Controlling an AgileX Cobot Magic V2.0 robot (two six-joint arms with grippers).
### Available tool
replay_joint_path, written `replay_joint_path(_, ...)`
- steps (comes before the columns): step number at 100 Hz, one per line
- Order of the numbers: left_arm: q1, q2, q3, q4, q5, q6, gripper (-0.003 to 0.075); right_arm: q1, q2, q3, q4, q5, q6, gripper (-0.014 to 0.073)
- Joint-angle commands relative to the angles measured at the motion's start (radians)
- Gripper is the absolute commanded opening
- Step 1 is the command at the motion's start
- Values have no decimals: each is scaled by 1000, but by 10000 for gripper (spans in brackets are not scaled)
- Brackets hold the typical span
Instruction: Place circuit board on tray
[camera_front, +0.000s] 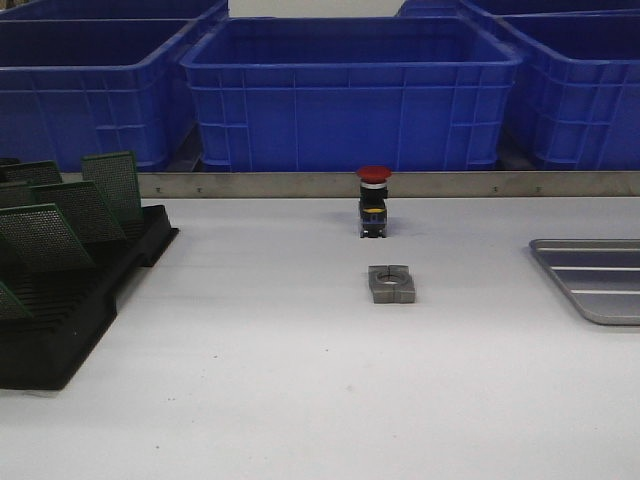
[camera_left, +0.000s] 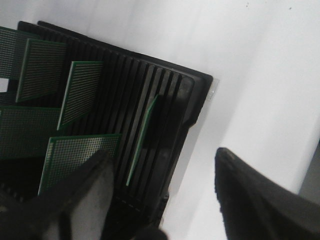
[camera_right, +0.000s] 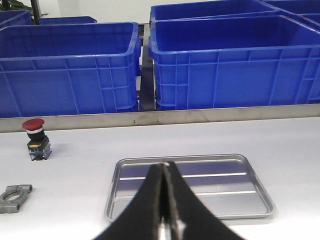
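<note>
Bench (camera_front: 300, 400): black slotted rack (camera_front: 70, 320) at the left edge, loaded with green circuit boards (camera_front: 60, 215) standing on edge and leaning. Tray (camera_front: 600, 280) flat at the far right edge, well apart from the rack, empty.

Left arm is the nearer one to the boards. Left fingers (camera_left: 165, 200) spread wide, nothing between them, poised over the rack's corner; the nearest board (camera_left: 75, 152) sits just beside one fingertip, its face tilted, long edge running along the slots.

Right fingers (camera_right: 164, 200) pressed together, holding nothing, pointed at the tray (camera_right: 190, 187).

Judgement: pick-up not yet made; left arm must grip a board edge-on.
</note>
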Motion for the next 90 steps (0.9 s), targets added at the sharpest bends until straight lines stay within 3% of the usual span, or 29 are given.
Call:
replay_joint_path(1, -25, 46, -62, -38, -25, 12, 419, -8, -27, -13, -9, -70, -9, -113)
replay_joint_path(40, -63, 271, -136, 40, -70, 14, 393, -8, -27, -13, -9, -70, -9, -113)
replay_joint_path(52, -63, 292, -138, 50, -82, 14, 303, -8, -27, -13, -9, -70, -9, -113)
replay_joint_path(78, -63, 299, -138, 90, -82, 14, -8, -8, -27, -13, -9, -70, -9, -113)
replay_joint_path(90, -63, 299, -138, 90, -80, 14, -20, -8, -27, -13, -9, -70, -9, -113)
